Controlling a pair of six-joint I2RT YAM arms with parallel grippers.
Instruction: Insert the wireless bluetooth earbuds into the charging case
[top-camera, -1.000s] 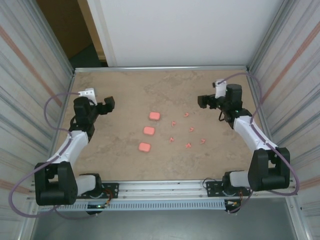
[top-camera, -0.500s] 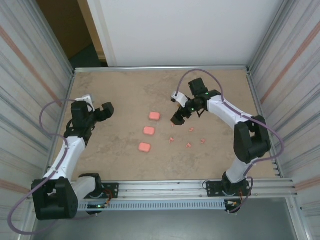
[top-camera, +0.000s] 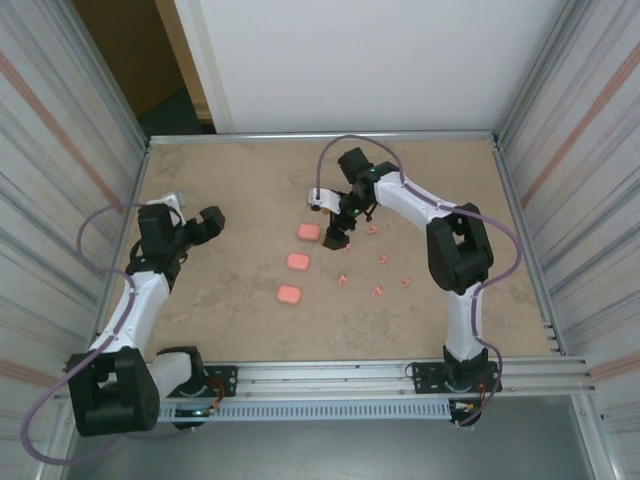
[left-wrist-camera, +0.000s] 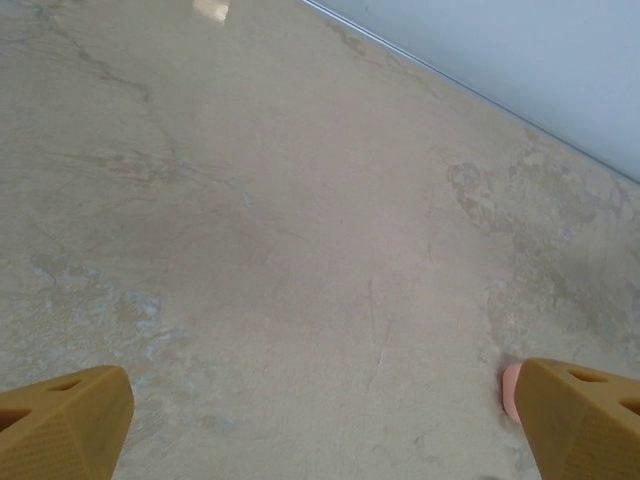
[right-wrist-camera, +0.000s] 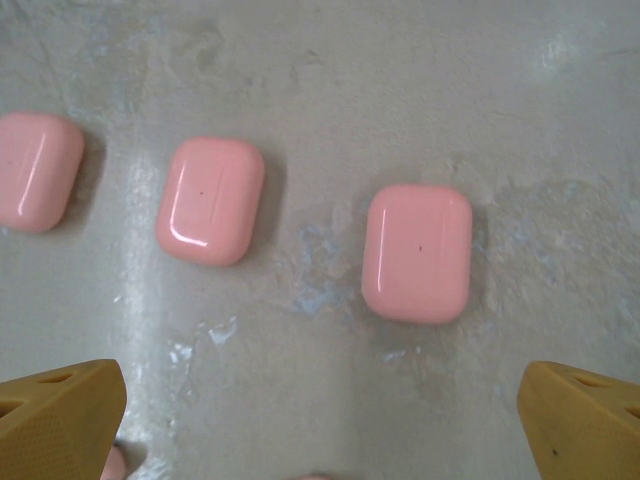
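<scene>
The right fingers (top-camera: 335, 238) stand spread wide with nothing between them. They hang over the desk (top-camera: 240, 180) just right of the far charging case (top-camera: 309, 232), at the left edge of the scattered earbuds (top-camera: 383, 259). The earbuds are tiny salmon-pink pieces lying loose on the right of the desk's middle, apart from one another. They are too small to tell which way their stems point.

Three pink charging cases lie flat in a slanted row from far-right to near-left: the far one, the middle case (top-camera: 298, 261) and the near case (top-camera: 289, 295). None touches another.

From the right wrist, the cases are rounded rectangles with smooth tops up, their long axes running up and down that view and roughly parallel. The nearest (right-wrist-camera: 417, 252) tilts a little. A yellow finger pad (right-wrist-camera: 60, 415) sits at each lower corner.

The left fingers (top-camera: 212, 221) are also released and empty, over bare desk well left of the cases. A pink edge (left-wrist-camera: 510, 390) peeks beside one left pad (left-wrist-camera: 585, 420).
</scene>
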